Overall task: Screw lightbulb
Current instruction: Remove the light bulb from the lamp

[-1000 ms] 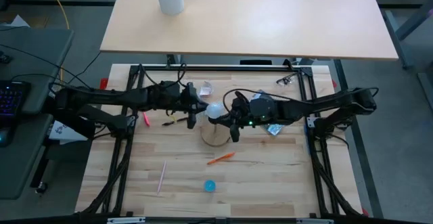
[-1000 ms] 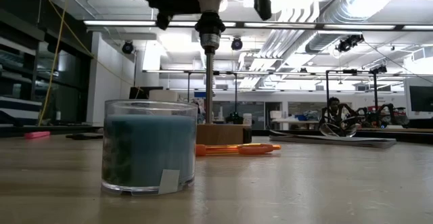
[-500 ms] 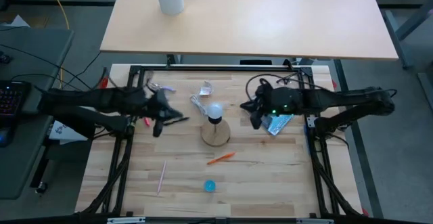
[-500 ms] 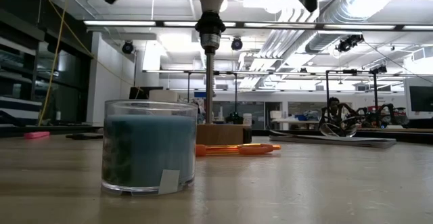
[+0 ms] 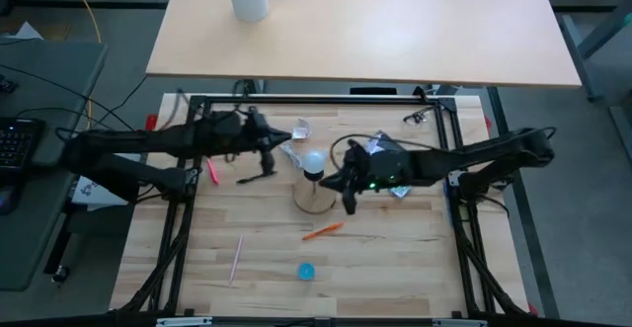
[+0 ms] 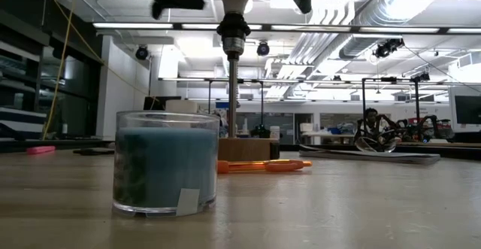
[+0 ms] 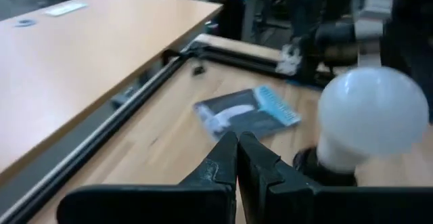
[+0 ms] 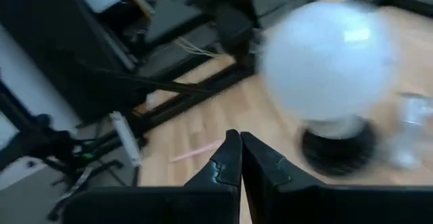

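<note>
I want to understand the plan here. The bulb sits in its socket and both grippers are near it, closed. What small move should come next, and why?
Probably the right gripper should open beside the lightbulb so it can grasp and turn it. The bulb stands in the black socket on the wooden base, but neither gripper holds it: both are shut and empty, the left gripper on its other side. Whether it is fully screwed in cannot be seen.

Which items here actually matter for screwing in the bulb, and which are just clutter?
For the job: lightbulb, black socket, round wooden base.

Lying about: orange pen, pink stick, blue candle jar, grey packet.
</note>
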Robot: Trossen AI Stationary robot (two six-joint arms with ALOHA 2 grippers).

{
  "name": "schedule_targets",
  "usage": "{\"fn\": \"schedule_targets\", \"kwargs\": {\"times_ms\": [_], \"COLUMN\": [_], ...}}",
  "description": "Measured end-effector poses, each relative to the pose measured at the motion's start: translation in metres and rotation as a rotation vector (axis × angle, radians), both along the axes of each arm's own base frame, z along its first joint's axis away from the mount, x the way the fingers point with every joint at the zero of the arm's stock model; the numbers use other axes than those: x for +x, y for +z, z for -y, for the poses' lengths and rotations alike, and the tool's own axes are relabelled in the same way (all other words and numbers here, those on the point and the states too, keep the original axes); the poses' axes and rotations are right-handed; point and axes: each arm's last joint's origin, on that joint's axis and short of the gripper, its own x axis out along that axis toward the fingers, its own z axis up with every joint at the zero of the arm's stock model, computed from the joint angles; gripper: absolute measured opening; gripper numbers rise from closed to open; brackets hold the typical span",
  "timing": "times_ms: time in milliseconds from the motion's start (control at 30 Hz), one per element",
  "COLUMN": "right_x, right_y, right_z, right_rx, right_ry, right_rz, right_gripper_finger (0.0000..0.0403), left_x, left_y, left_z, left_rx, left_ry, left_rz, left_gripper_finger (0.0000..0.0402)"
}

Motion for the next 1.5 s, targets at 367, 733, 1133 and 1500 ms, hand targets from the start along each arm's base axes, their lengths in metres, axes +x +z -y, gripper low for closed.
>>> {"fn": "schedule_targets", "kwargs": {"times_ms": [367, 733, 1133, 1500], "right_x": [0.033, -0.01, -0.073, -0.025], "right_y": [-0.02, 0.002, 0.032, 0.011], "right_z": [0.006, 0.026, 0.044, 0.009], "right_rx": [0.014, -0.097, -0.135, -0.031], "right_ry": [-0.03, -0.079, -0.203, -0.053], "right_rz": [0.093, -0.077, -0.167, -0.078], "right_gripper_finger": [0.0, 0.0, 0.0, 0.0], "left_x": [0.065, 0.025, -0.055, 0.004], "left_y": [-0.035, -0.018, 0.023, 0.0], "left_z": [-0.003, 0.02, 0.033, -0.005], "left_rx": [-0.054, -0.134, -0.05, -0.014], "left_ry": [-0.156, -0.249, -0.089, -0.038], "left_rz": [0.063, -0.04, 0.041, 0.017], "left_gripper_finger": [0.0, 0.0, 0.0, 0.0]}}
